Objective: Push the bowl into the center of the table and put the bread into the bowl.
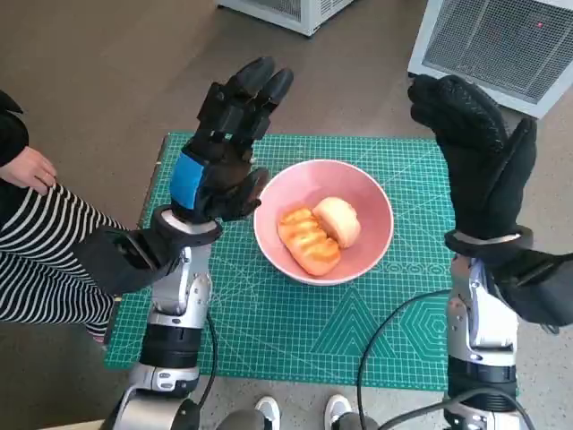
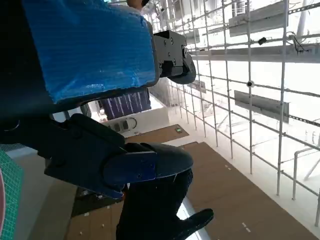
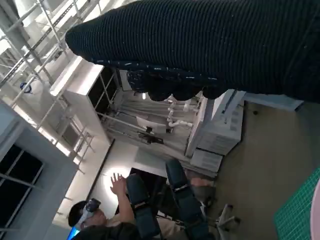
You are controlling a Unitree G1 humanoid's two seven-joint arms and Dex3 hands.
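A pink bowl (image 1: 367,202) sits near the middle of the green cutting mat (image 1: 295,322). Inside it lie a ridged golden bread (image 1: 308,240) and a round pale bun (image 1: 337,220), touching each other. My left hand (image 1: 224,148) is raised above the mat's left part, left of the bowl, fingers pointing up and apart, holding nothing. My right hand (image 1: 479,152) is raised to the right of the bowl, fingers extended upward, empty. In the left wrist view the blue-taped left hand (image 2: 90,55) fills the frame; the gloved right hand (image 3: 210,50) spans the right wrist view.
A person in striped clothing (image 1: 40,260) sits at the left with a hand (image 1: 27,168) near the table edge. White grilled units (image 1: 501,45) stand on the floor behind the table. A black cable (image 1: 385,331) crosses the mat near my right arm. A person (image 3: 100,220) shows in the right wrist view.
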